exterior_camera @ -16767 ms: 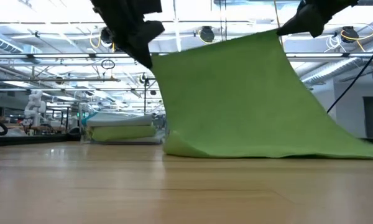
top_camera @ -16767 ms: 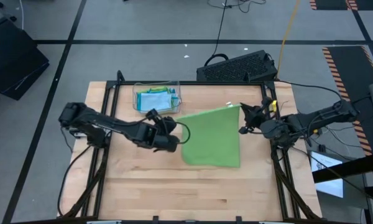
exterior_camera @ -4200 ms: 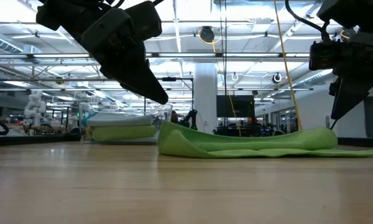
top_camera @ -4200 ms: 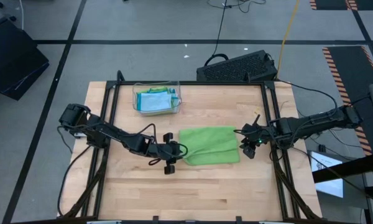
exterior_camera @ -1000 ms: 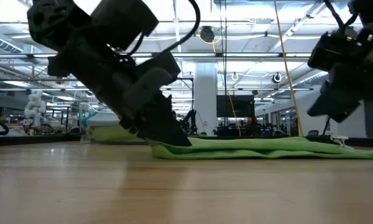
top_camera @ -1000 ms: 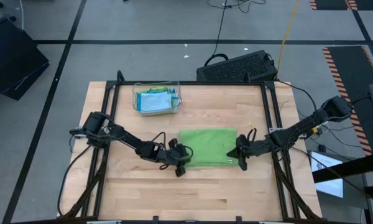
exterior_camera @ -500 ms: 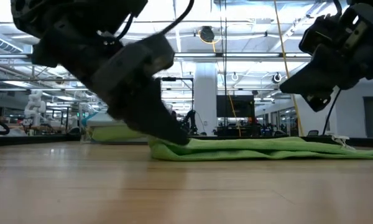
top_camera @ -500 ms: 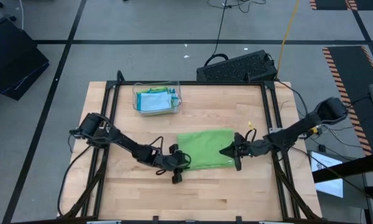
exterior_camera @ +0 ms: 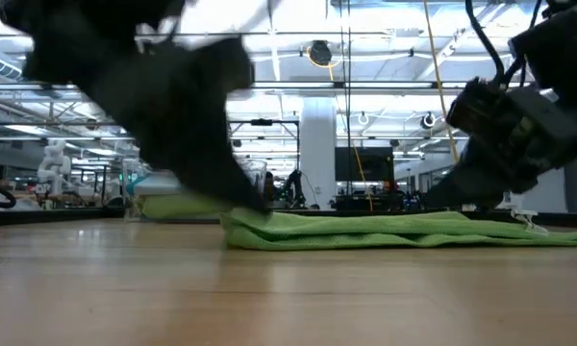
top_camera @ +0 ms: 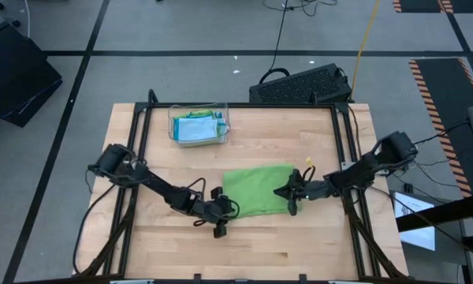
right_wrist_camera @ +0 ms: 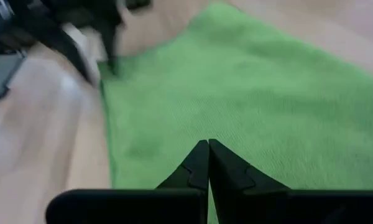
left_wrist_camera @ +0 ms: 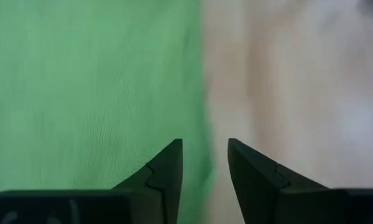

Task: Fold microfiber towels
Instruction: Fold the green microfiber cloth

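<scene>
A lime green microfiber towel lies folded flat in the middle of the table; in the low view it is a low green band. My left gripper is open at the towel's near left corner. One of its fingers is over the cloth and the other is over bare wood, with the towel's edge between them. My right gripper is shut and hangs low over the towel's right part. My left gripper comes slanting down from the table's left at the towel's left edge. I cannot tell whether a finger touches the cloth. My right gripper's shut tips slant down from the table's right over the towel's top layer near its right edge. I cannot tell whether they touch it.
A clear plastic tray at the far left of the table holds folded blue and green towels. A black frame runs along the table's left and right sides. Bare wood lies between the towel and the table's near edge.
My left gripper has drawn back toward the table's near left. The towel's left end has slid a little leftward with it, while its right end has stayed put. My right gripper has sunk and gone leftward over the towel's right part.
</scene>
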